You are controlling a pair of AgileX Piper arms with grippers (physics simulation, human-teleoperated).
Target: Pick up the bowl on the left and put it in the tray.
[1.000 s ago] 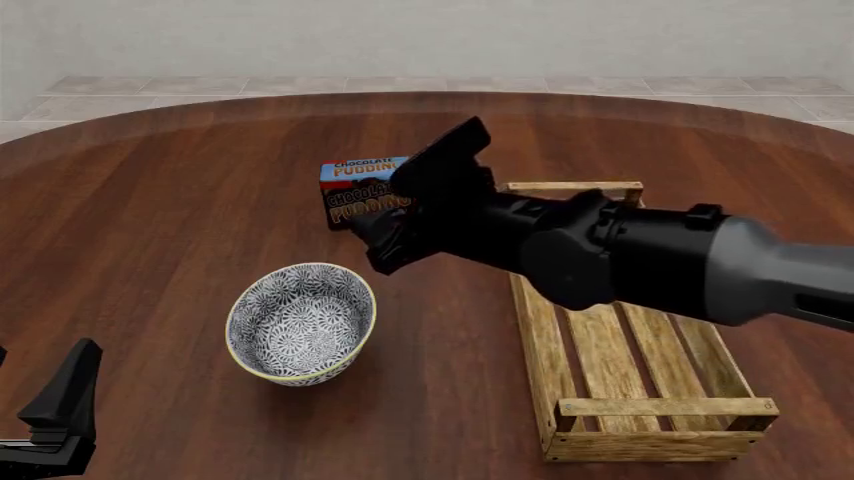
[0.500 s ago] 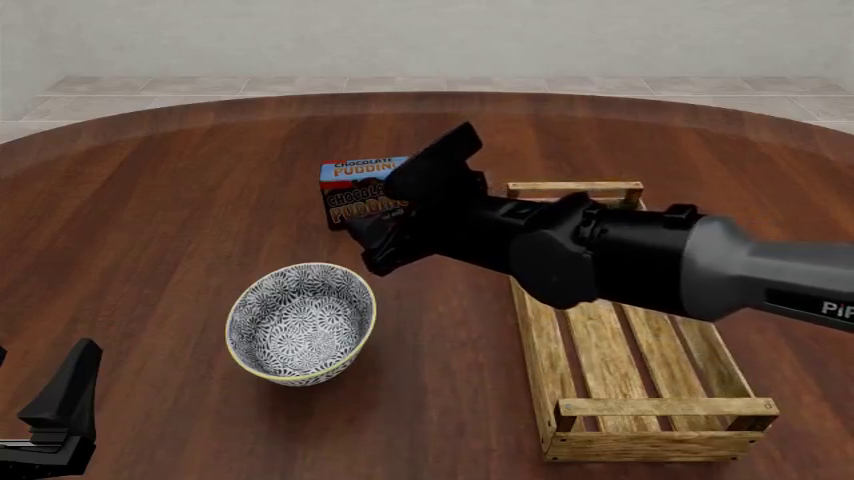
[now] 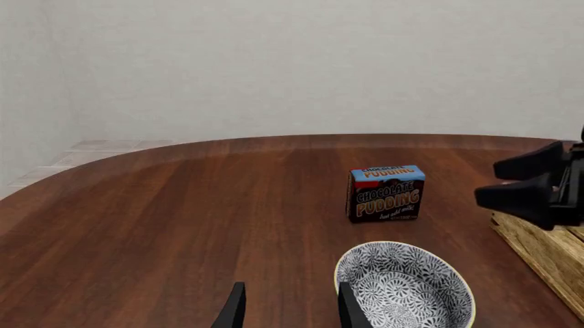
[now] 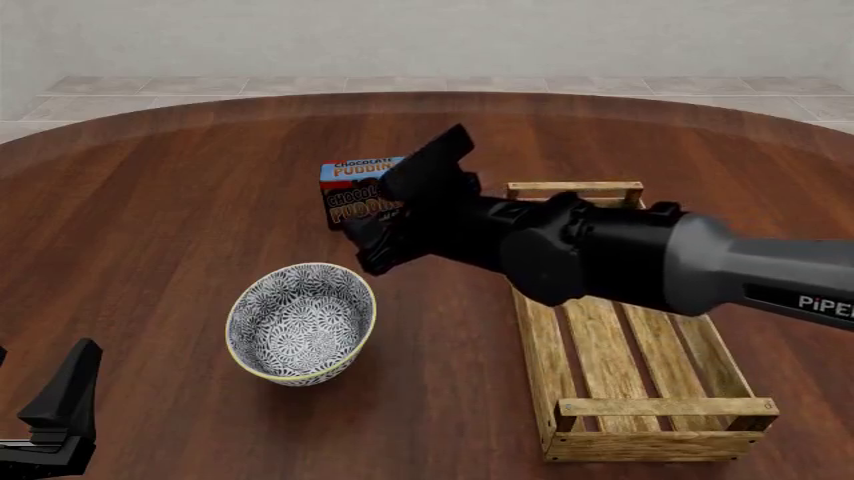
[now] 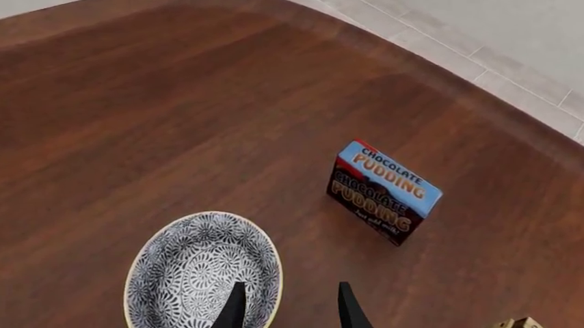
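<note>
Dark wood table under a pale wall carries everything. Over it, the right gripper hangs parted and empty, its two fingers spread with nothing between them; in its wrist view they straddle the bowl's near rim, so the bowl lies just ahead of and below the tips. In the front view the bowl sits to the left of the gripper and nearer the camera, while the pudding box stands right behind the fingers, farther back. The left gripper sits low at the table's near edge, left of the bowl, also parted and holding nothing; its fingers point past the bowl's left side. Both claws are near the bowl, but the right one looks better lined up over the rim. The bowl stands upright, round, densely patterned in blue and white inside and out, with a cream rim. The tray, a long slatted wooden crate, lies to the bowl's right with its long axis running away from the camera, its near end beside the bowl.
</note>
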